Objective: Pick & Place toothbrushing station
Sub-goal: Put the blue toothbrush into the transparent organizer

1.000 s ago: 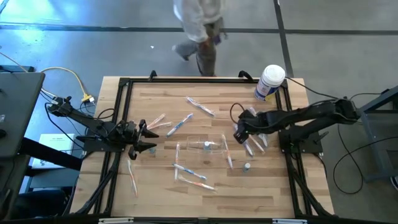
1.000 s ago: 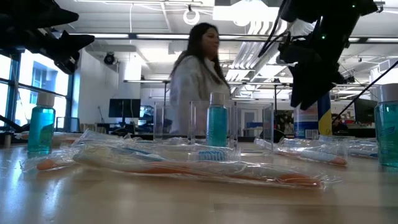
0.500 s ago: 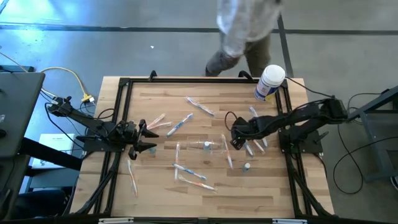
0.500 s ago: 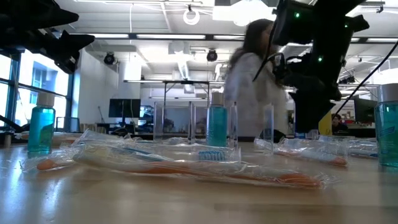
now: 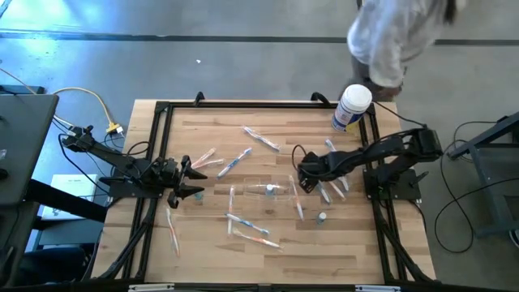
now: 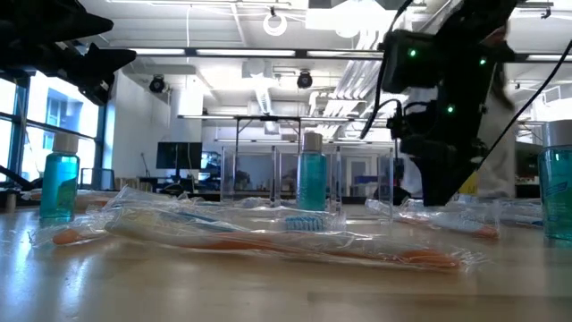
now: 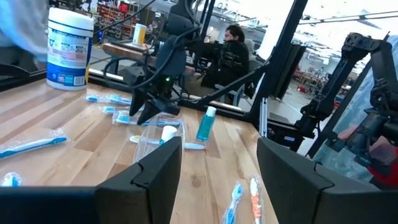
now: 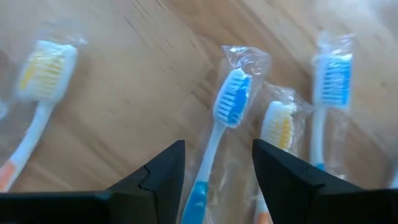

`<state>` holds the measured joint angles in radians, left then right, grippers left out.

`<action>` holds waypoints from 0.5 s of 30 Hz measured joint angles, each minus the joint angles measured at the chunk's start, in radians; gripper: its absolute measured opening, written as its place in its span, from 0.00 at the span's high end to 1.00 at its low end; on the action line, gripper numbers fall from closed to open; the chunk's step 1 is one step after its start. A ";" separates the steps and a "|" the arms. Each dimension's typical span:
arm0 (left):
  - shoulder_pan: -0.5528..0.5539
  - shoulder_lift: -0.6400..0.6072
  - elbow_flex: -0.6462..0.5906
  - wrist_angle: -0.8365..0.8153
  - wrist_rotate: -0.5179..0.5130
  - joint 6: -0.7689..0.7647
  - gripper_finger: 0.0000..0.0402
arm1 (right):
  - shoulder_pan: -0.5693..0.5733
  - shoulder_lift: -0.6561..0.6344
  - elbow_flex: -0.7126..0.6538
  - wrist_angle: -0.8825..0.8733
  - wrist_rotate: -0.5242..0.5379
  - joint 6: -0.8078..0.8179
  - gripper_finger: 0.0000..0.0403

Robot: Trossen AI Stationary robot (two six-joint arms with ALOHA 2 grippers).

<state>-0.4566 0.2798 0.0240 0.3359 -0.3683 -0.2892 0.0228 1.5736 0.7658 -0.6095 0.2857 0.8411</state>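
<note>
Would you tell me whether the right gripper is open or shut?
Open: the right gripper shows a clear gap between its fingers, hovering over a wrapped blue toothbrush, holding nothing.

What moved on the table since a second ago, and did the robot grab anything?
The right tool moved straight down, toward the wrapped toothbrushes beside the see-through clear plastic holder; its fingers, still apart, hold nothing. The person in white walked rightward behind the table. The left tool, the holder and the white canister with blue label stayed put.
</note>
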 joint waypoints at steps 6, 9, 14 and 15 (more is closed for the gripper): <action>0.000 0.000 0.000 -0.015 0.000 -0.007 0.49 | -0.020 0.060 0.006 0.021 -0.030 0.000 0.55; 0.000 0.000 0.000 -0.025 0.000 -0.015 0.49 | -0.018 0.072 0.005 0.028 -0.028 0.000 0.55; 0.000 0.019 0.000 -0.025 0.001 -0.016 0.49 | -0.018 0.072 0.004 0.030 -0.027 0.000 0.55; 0.000 0.025 0.000 -0.025 0.003 -0.016 0.49 | -0.018 0.073 0.003 0.030 -0.027 0.000 0.55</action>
<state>-0.4564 0.3046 0.0238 0.3111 -0.3658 -0.3047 0.0045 1.6461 0.7692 -0.5793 0.2587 0.8410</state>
